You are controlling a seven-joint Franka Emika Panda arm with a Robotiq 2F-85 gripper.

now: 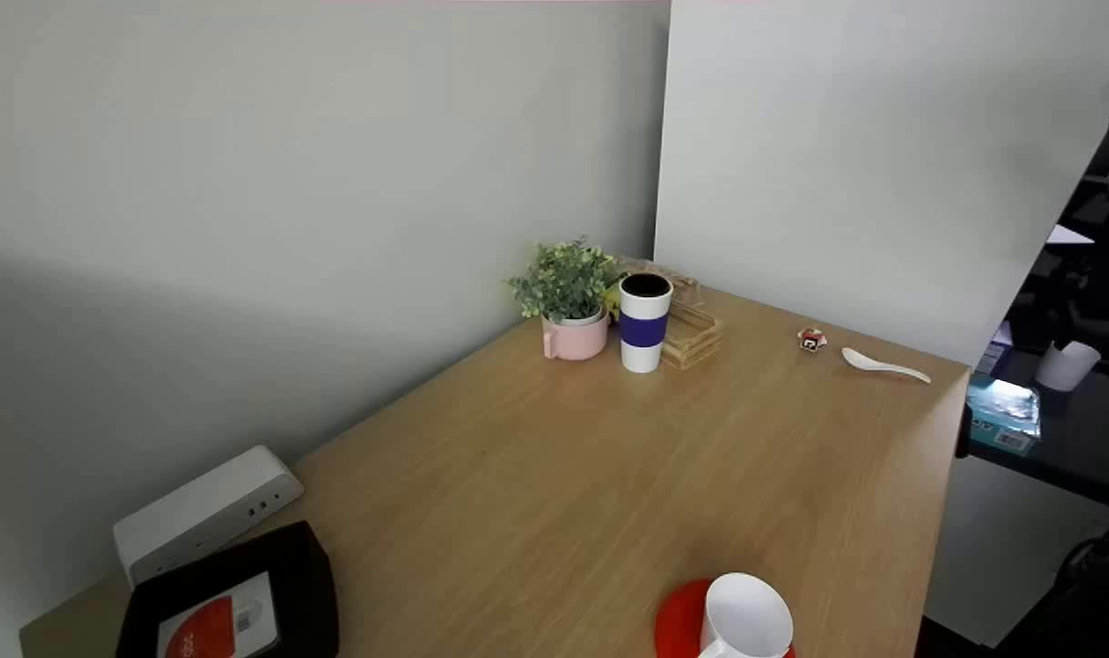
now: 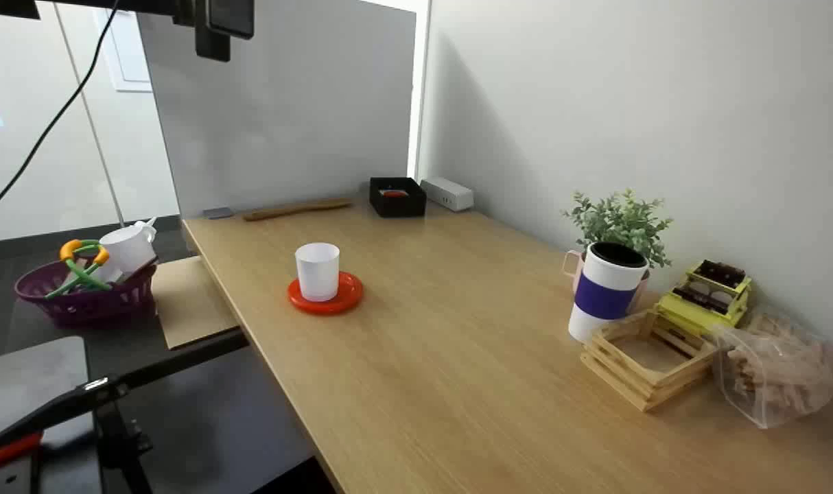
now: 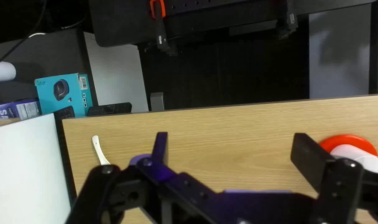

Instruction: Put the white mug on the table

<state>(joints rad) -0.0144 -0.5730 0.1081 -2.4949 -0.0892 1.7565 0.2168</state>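
Nearest in the wrist view, the gripper (image 3: 231, 145) has its fingers (image 3: 310, 161) spread wide, with wood grain of the table (image 3: 226, 130) showing between them. The white mug (image 3: 357, 153) sits outside that gap, farther off past the finger at the right of the picture, whose linkage covers part of it. Both exterior views show the mug upright on the red plate (image 2: 348, 295), near the table's edge; the mug's handle (image 1: 713, 650) appears in an exterior view. The white spoon (image 3: 99, 150) shows in the wrist view and in an exterior view, where a small red-and-white object (image 1: 811, 339) lies near it. In both exterior views, a white cup (image 1: 643, 327) with a dark band stands beside a pink pot (image 1: 575, 339). Seen solely in an exterior view are a brown stick (image 2: 296, 209) and, off the table, a purple basket (image 2: 84, 302).
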